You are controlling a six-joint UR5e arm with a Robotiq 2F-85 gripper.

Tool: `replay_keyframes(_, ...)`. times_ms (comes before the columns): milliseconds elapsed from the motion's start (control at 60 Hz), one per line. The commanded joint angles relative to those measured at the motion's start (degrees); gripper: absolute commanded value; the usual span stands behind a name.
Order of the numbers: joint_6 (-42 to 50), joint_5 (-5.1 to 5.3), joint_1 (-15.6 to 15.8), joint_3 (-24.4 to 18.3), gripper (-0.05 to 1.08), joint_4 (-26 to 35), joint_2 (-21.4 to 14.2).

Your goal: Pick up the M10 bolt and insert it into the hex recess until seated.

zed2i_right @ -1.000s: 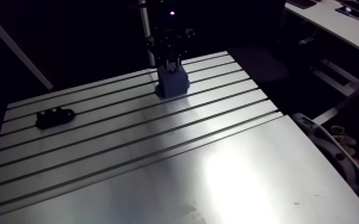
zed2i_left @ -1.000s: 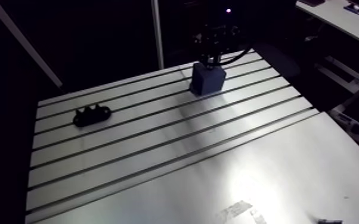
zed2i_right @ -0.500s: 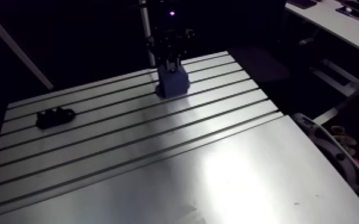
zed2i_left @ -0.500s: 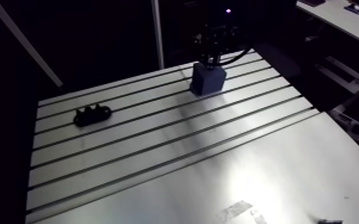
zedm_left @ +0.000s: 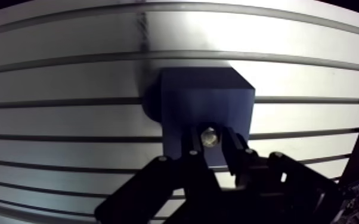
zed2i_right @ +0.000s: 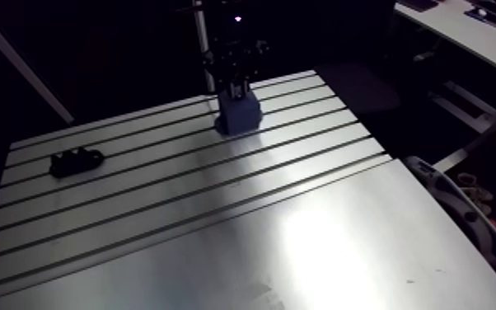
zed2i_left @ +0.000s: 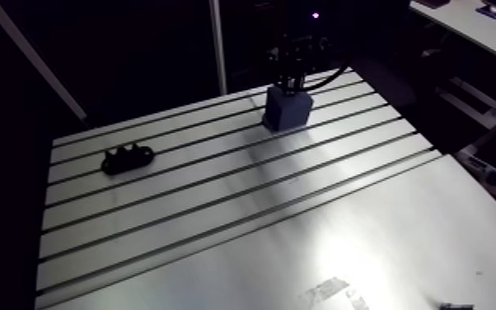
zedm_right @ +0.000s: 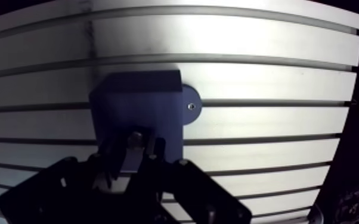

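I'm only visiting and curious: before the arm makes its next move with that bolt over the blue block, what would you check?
1. bolt held between the fingers of the gripper: ok.
2. Bolt above the top face of the blue block: ok.
3. Bolt lined up with the hex recess: cannot tell, the fingers and bolt hide it.
4. Bolt fully seated: cannot tell.
5. Block flat on the slotted table: ok.
6. black part well clear of the block: ok.
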Motion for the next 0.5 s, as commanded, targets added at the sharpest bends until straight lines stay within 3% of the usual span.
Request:
replay_keyframes(17, 0.0, 0.07, 0.0, 0.0, 0.66, 0.0, 0.2)
replay_keyframes(500, 0.0, 0.08, 0.1, -0.1, 0.68, 0.0, 0.2)
